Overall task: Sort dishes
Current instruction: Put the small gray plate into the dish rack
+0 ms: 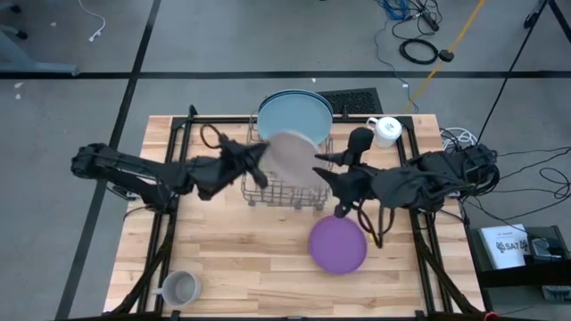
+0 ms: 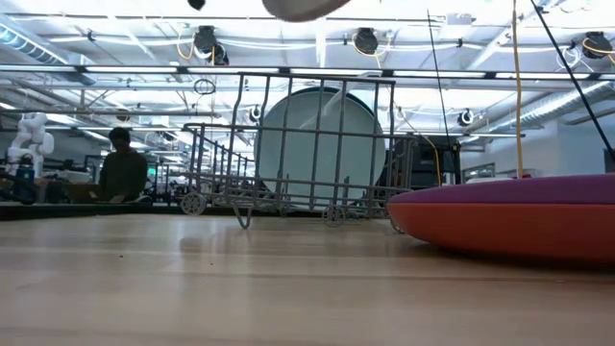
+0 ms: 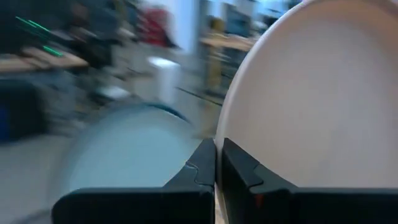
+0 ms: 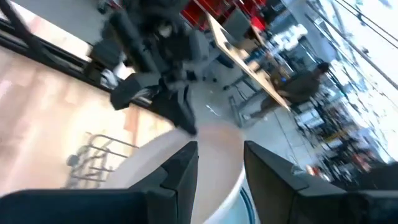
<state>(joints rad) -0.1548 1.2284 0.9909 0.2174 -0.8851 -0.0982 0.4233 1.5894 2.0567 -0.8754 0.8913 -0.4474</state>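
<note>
A pale grey plate hangs blurred above the wire dish rack; its lower edge shows at the top of the low view. My left gripper is shut on its left rim. My right gripper is at its right rim, fingers apart, with the plate's surface showing between them. A large light blue plate stands on edge in the rack's far end. A purple plate lies on an orange one on the table. My left gripper pinches the pale plate's rim between its two fingers, reaching in level from the table's left. The plate is lifted clear above the rack and stands tilted. My right gripper: I cannot tell whether its fingers touch the plate.
A white mug stands at the table's far right, a grey mug at the near left. Black frame rails run along both table sides. A person sits in the room behind.
</note>
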